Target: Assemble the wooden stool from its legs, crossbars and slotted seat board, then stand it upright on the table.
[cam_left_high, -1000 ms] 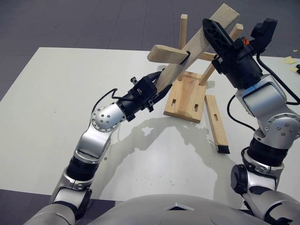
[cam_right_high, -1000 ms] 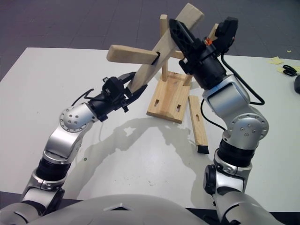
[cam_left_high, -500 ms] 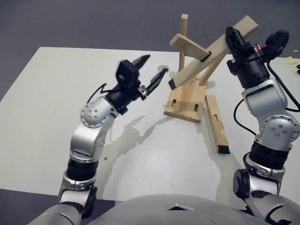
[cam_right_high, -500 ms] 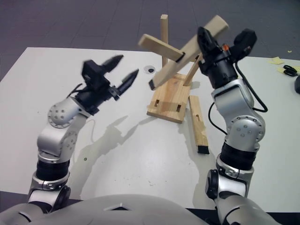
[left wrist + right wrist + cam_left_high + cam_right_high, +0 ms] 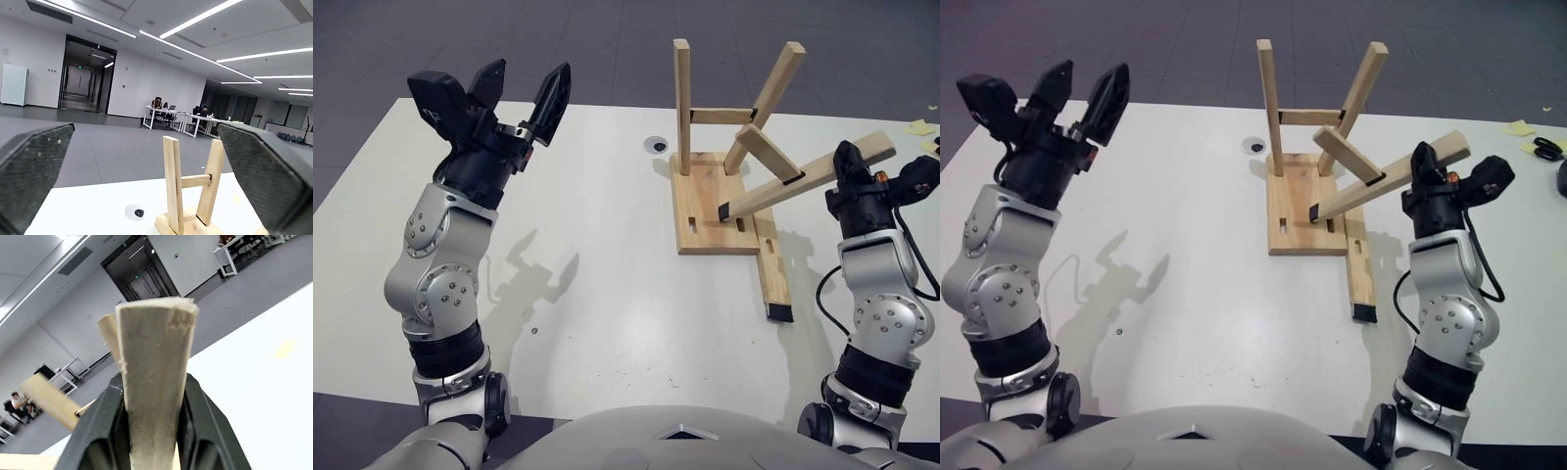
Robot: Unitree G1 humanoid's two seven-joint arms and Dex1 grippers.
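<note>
**Leg tip at the seat board, right arm nearest**

Clamped in the right claw [image 5: 847, 168] by its upper end: a pale wooden leg [image 5: 793, 183] with a black-tipped lower end and a short crossbar stub [image 5: 766, 152] jutting from its upper side. Long axis slanting down from the claw toward the robot's left, black tip low at the flat, slotted, pale wooden seat board [image 5: 705, 191], close by one of its near slots. Touching or just above: cannot tell.

Seat board flat on the white worktop [image 5: 607, 294], carrying two standing legs [image 5: 682, 98] at its far edge, one upright, one leaning, joined by a thin crossbar [image 5: 722, 116]. Just beside the board on the robot's right: a loose slotted wooden rail [image 5: 771, 279] with a black near end, lying flat, long axis running toward the robot.

Left claw [image 5: 524, 86] raised high on the robot's left, fingers spread wide, gripping nothing, well apart from every stool part.

Judged far the nearer arm for seating the leg: the right. Probably calls for swinging the leg toward upright over its slot.

Slot under the tip masked by the leg itself. Joint between stub and leg hard to make out.
</note>
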